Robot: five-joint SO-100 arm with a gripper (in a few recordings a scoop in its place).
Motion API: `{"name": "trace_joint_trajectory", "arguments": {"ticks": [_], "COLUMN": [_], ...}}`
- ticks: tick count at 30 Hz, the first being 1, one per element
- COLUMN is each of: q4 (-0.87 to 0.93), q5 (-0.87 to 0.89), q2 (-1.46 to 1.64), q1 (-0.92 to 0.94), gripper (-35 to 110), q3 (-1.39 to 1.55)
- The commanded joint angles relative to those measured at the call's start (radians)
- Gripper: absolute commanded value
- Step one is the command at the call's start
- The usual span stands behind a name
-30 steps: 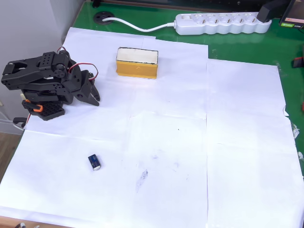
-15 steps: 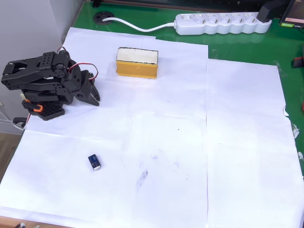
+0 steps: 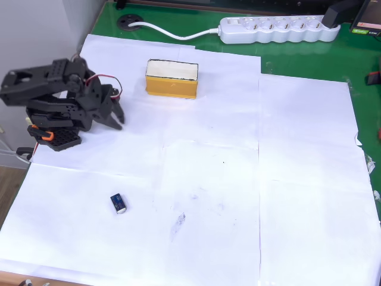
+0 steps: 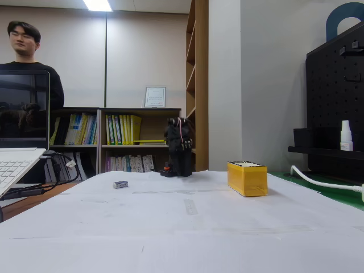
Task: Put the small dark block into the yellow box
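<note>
Small dark block (image 3: 118, 203): tiny rectangular, dark blue-black with a white end; lying flat on the white paper sheets (image 3: 297, 179), lower left in the overhead view, free of any grip; in the fixed view (image 4: 120, 184) left of the arm's base.
Yellow box (image 3: 171, 78): rectangular, mustard-yellow sides, pale cream top, dark rim; upright near the paper's far edge, well apart from the block; in the fixed view (image 4: 247, 178) right of the arm.
Jaws (image 3: 116, 117): black two-finger gripper, tips pointing down toward the paper, holding nothing; how far apart, cannot tell.
Arm (image 3: 53, 98): black, folded over its base at the left paper edge, between block and box, nearer the box.
Tabletop (image 3: 286, 56): green, under the paper.
Power strip (image 3: 278, 30): white, with a white cable, behind the box on the green surface.
Laptop (image 4: 20, 133): open, at the fixed view's left edge.
Person (image 4: 31, 68): dark top, standing behind the laptop.
</note>
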Motion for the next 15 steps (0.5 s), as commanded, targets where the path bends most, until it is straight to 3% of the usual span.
{"name": "trace_joint_trajectory", "arguments": {"ticks": [1, 8, 15], "q4": [0.08, 0.186, 0.247], "q5": [0.029, -0.017, -0.178], "q2": [0.276, 0.693, 0.933], "q1": [0.091, 0.273, 0.474], "gripper": [6, 14, 19], "q3": [0.33, 0.79, 1.066]}}
